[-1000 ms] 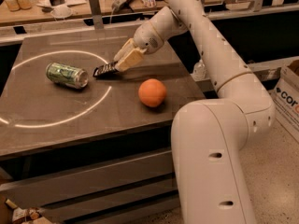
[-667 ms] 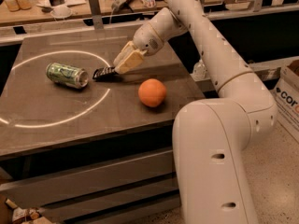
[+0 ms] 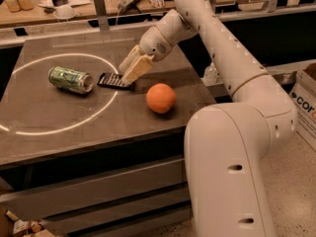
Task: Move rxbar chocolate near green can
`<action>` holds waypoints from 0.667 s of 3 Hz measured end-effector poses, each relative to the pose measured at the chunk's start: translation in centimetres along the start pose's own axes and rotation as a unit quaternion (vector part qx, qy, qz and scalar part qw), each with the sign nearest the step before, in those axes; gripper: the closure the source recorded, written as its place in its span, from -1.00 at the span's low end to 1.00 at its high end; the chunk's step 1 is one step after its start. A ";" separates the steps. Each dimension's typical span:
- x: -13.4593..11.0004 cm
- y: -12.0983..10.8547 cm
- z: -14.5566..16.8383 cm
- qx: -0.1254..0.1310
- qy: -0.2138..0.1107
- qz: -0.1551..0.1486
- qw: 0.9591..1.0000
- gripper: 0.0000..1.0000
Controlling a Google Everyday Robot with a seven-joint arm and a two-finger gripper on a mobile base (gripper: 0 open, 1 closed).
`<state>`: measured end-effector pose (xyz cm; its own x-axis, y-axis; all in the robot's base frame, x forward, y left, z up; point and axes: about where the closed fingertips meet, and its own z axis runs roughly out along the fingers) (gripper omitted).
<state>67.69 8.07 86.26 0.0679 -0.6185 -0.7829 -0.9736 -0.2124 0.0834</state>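
Observation:
The rxbar chocolate point(image 3: 111, 80), a flat dark bar with pale marks, lies on the dark table point(image 3: 59, 132) just right of the green can point(image 3: 70, 79). The can lies on its side inside a white circle of light. My gripper point(image 3: 130, 75) reaches down from the upper right. Its pale fingers point(image 3: 139, 67) are opening at the bar's right end, which rests on or just above the table. A narrow gap separates the bar from the can.
An orange round fruit point(image 3: 161, 98) sits on the table right of the bar, close below my arm point(image 3: 222, 48). A cluttered workbench point(image 3: 74, 6) runs behind the table. A cardboard box point(image 3: 305, 100) stands on the floor at the right.
My gripper and the bar have shifted only slightly; the can and the orange have not moved.

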 end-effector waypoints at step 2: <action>0.6 -0.4 -2.4 0.045 0.011 0.019 0.999 -1.00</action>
<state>68.69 5.97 87.28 0.0345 -0.6410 -0.7667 -0.9913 -0.1197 0.0555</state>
